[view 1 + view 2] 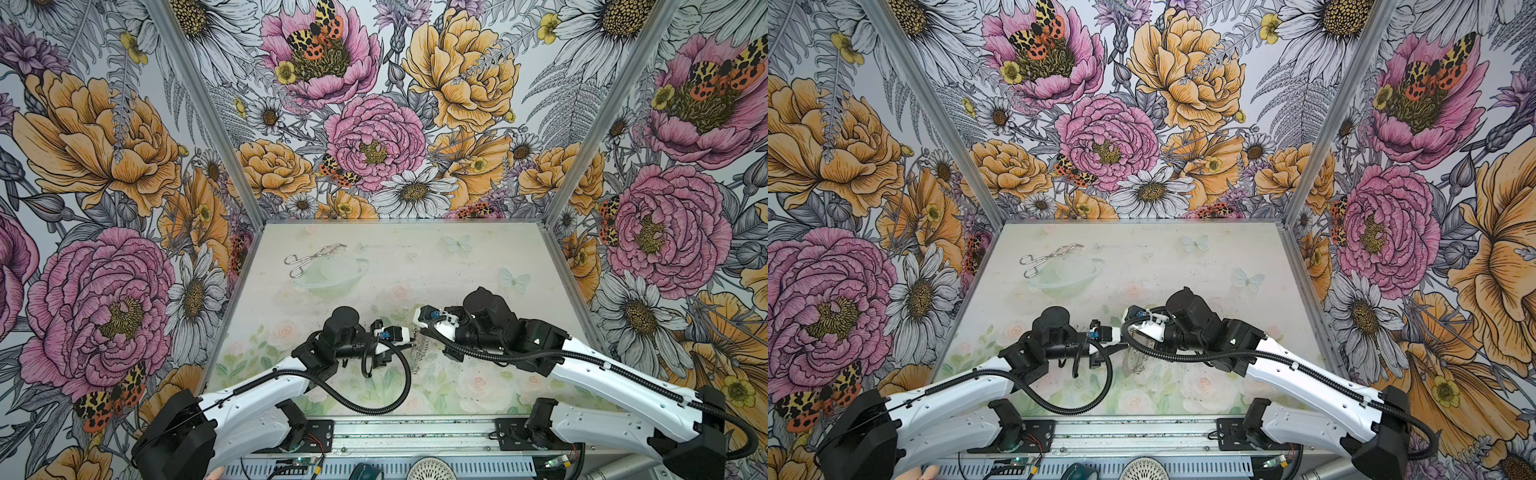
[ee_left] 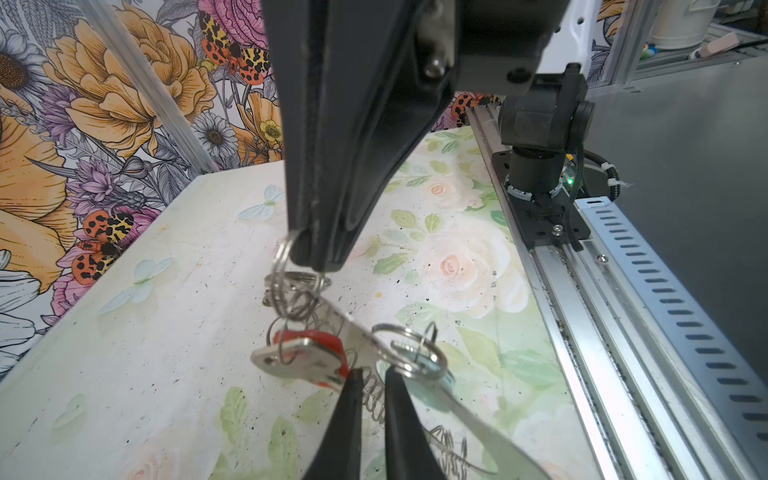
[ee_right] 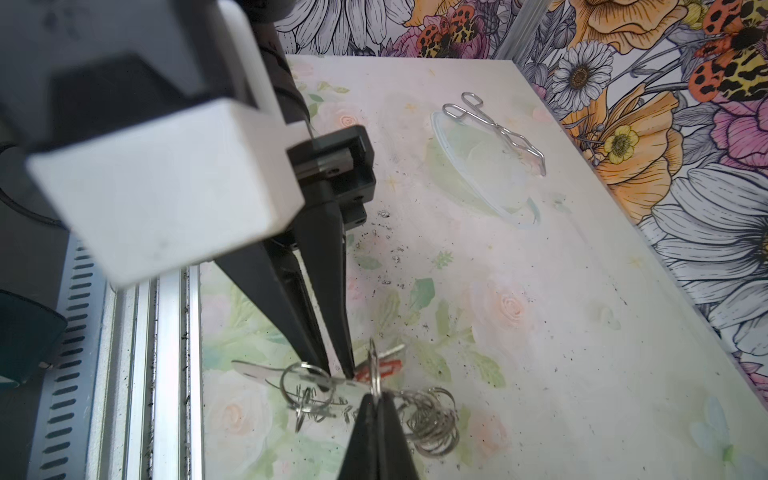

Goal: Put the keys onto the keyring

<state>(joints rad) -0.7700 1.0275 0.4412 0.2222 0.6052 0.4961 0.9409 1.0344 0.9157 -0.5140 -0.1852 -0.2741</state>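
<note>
The keys [image 2: 299, 357], silvery with a red tag, hang well above the table between both grippers; the red tag [image 3: 386, 369] also shows in the right wrist view. The keyring [image 2: 469, 415] is a flat grey band fringed with small silver rings [image 3: 432, 419]. My right gripper [image 3: 376, 395] is shut on one small silver ring, held upright, and comes in from above [image 2: 316, 257] in the left wrist view. My left gripper [image 2: 372, 372] stands narrowly open at the key's blade, with small rings showing in its gap. In both top views the two grippers meet at mid-table [image 1: 415, 336].
Silver scissor-shaped tongs [image 1: 313, 257] rest across a pale green printed shape at the back left of the table. An aluminium rail [image 2: 582, 291] with the right arm's base [image 2: 540, 166] runs along the table's front edge. Flowered walls close off three sides.
</note>
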